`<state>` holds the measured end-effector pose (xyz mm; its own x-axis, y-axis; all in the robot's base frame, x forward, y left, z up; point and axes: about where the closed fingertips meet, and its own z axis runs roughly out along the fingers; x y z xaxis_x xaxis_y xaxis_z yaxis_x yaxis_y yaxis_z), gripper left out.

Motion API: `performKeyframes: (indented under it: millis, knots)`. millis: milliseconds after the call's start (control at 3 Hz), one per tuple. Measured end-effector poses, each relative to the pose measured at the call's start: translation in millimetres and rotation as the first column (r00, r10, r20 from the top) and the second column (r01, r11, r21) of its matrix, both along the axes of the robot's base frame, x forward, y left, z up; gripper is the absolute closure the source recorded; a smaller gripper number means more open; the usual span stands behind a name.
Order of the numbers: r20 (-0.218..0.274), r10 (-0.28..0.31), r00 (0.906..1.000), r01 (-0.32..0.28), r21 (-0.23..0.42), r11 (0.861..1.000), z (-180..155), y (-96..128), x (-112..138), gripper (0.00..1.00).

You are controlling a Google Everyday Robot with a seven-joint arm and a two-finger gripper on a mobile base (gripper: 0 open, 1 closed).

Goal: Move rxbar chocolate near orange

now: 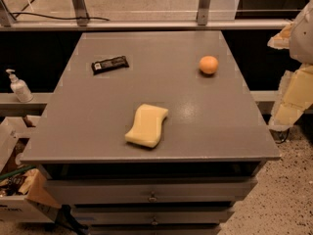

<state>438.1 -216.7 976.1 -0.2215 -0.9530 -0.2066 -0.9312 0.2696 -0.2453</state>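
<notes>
Now the flat black wrapped rxbar chocolate [110, 64] is lying far left of the gripper [292, 89], past the round orange [209, 64]; I cannot tell its grip.

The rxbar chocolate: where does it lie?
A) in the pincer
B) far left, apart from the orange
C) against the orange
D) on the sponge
B: the rxbar chocolate lies far left, the orange far right; the pincer is beyond the table's right edge.
</notes>
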Motion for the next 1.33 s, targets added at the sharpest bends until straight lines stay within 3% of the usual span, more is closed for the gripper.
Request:
performKeyframes:
  millis: [333, 667, 1000, 1333]
  knots:
    - [0.0, 0.0, 1.0, 0.0, 0.0, 1.0, 0.0, 0.0, 0.0, 0.0]
    - [0.024, 0.037, 0.999, -0.038, 0.029, 0.999, -7.4, 11.3, 8.3, 0.0]
    - [0.058, 0.109, 0.9924, -0.114, 0.087, 0.99, -20.1, 39.5, 31.4, 0.0]
    - [0.088, 0.175, 0.9807, -0.187, 0.156, 0.97, -33.9, 76.1, 66.9, 0.0]
